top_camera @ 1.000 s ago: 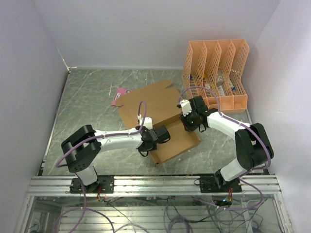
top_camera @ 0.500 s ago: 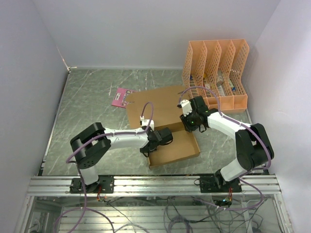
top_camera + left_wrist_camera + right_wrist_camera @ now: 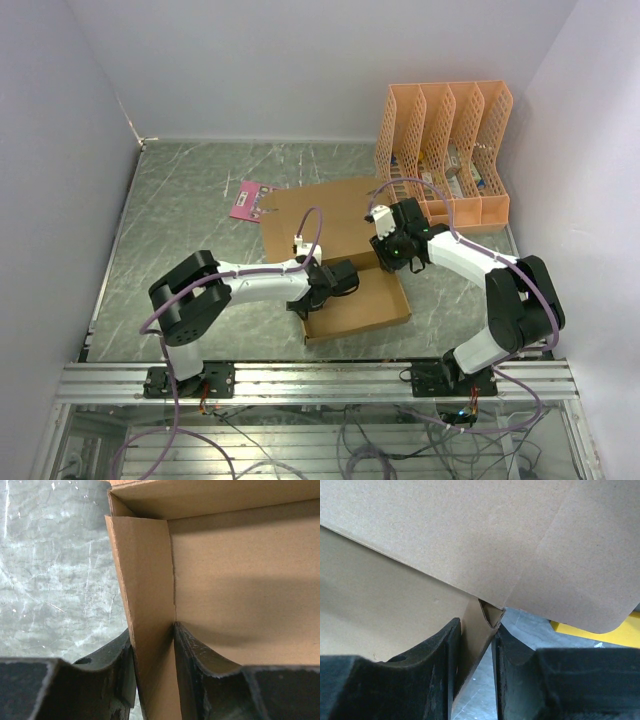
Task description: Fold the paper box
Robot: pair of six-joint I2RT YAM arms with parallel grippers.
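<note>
1. Brown corrugated cardboard makes up the die-cut paper box (image 3: 362, 302). It lies on the middle of the grey marbled counter (image 3: 180, 215), between the two arms. Its shallow tray faces the bases, and a broad flat panel stretches away behind it.
2. It looks light and thin. The panels are probably stiff across their faces but will hinge easily along the scored creases. A hard squeeze could crush the fluting, and the sheet may slide on the smooth counter if pushed from one side only.
3. The best holds are the upright wall edges close to a corner, where two layers meet. A mid-panel grip would only bow the board.
4. The left pincer (image 3: 152, 636) is part open around the tray's left side wall (image 3: 150, 600), with one finger outside and one inside.
5. The right pincer (image 3: 475, 630) is part open around a narrow wall piece at the tray's far right corner, under the overhanging panel (image 3: 470, 535).
6. Seen from overhead, the left pincer (image 3: 318, 290) and right pincer (image 3: 393, 256) straddle opposite sides of the tray.
7. Further off, a small pink printed card (image 3: 246, 200) lies just beside the panel's far-left corner, and an orange lattice file organizer (image 3: 445, 150) stands at the back right.
</note>
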